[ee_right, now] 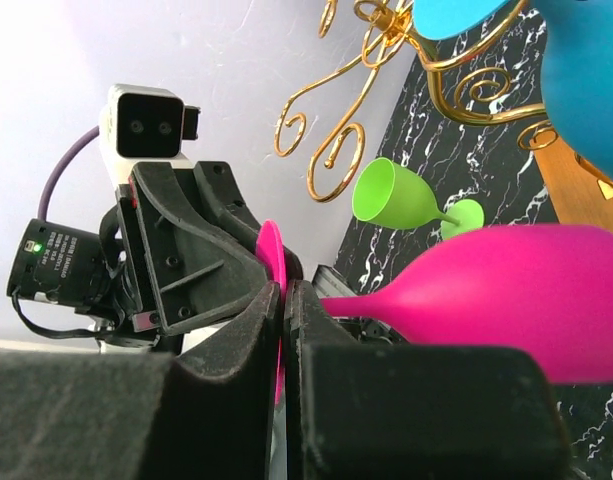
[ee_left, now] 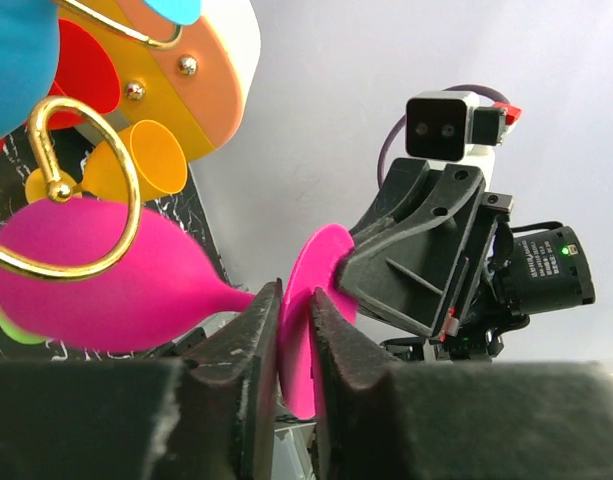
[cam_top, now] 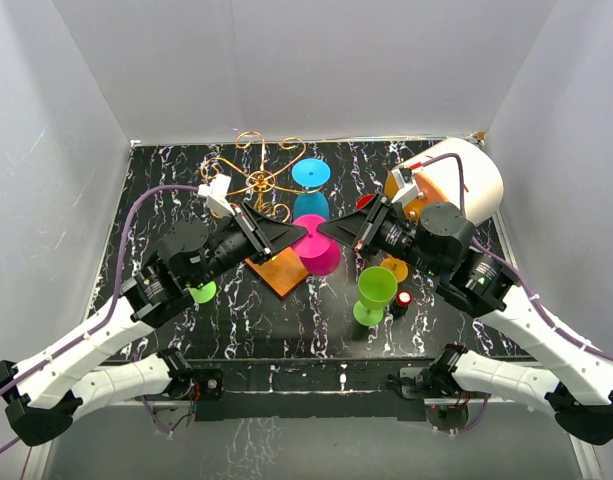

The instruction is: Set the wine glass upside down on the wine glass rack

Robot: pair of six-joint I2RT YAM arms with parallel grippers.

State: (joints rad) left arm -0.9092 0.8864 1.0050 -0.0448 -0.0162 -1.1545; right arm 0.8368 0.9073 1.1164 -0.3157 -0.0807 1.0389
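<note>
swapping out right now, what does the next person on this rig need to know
Grippers: left gripper shut on the round foot of the pink plastic wine glass; right gripper shut on the same foot from the opposite side.
Glass: held off the table upside down, bowl beside the gold wire rack with orange-brown base, not on it.
Done: glass picked up; looks like a handover.
Left: one gripper releases, the other keeps it bowl-down and slides the foot onto a free scroll arm. A blue wine glass seems to hang there already.
</note>
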